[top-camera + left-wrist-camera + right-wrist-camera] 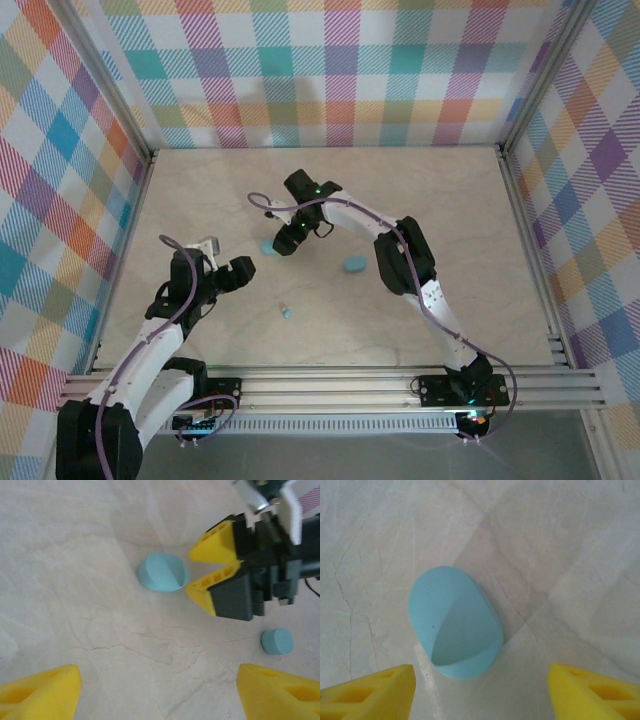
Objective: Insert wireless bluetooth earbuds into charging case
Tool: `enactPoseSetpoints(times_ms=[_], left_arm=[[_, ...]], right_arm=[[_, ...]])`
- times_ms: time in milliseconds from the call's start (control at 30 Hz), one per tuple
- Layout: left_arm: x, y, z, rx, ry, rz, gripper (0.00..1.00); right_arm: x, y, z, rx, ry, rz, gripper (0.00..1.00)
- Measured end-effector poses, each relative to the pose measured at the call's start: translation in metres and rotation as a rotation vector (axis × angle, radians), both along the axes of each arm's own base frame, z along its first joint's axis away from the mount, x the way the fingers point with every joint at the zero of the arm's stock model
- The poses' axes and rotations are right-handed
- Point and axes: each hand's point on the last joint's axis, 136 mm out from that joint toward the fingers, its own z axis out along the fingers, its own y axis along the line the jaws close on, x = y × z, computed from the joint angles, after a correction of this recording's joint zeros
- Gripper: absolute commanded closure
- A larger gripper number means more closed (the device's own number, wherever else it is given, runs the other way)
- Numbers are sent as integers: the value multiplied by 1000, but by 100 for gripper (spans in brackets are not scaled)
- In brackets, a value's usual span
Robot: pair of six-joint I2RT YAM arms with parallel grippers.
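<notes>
Right gripper (481, 670) — jaws wide, nothing between them, poised right over case (455, 625), yellow fingers (375, 692) flanking its near end without touching. Left gripper (159, 672) likewise spread and empty, higher over table (450, 200), pointed toward same case.

Table: pale marbled sheet, flat and hard, no give. Easy ground for small parts to skate on.

Case: light blue oval puck, roughly mid-table, a little left of centre. Top face flat, crossed by a shadow's edge. Lid seemingly shut; cannot tell for sure. Judged light, rigid plastic, smooth-sided, likely to slide or spin under a push from one side only. Best taken across short axis, pads on the flanks, or braced with one gripper during loading with the other.

Disc (353, 264): second blue puck, near, off to right of right gripper, lying flat, nothing on it.

Earbud (286, 311): one tiny pale blue-grey nub, loose on table nearer arm bases, well apart from case, closer to left gripper. Too small to read orientation. Judged near weightless, hard, rounded, slick — prone to squirting out of a pinch or rolling off. Worth pinching low, across widest part, fingertips only, closing gently. Not yet in case; insertion not begun.
</notes>
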Motion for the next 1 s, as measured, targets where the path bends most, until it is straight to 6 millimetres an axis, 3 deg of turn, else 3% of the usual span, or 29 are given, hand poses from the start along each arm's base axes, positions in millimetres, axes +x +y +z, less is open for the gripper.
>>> enactPoseSetpoints(times_ms=[233,400,1000], left_arm=[[2,6,-1,-38,4,18,18],[2,6,-1,-44,5,17,18],[-2,6,4,-16,-20,-9,16]], right_arm=[[-15,14,-8,-83,-138,149,26],[-14,28,-21,-134,-205,196,27],[-16,24,-23,-141,-231,243,56]])
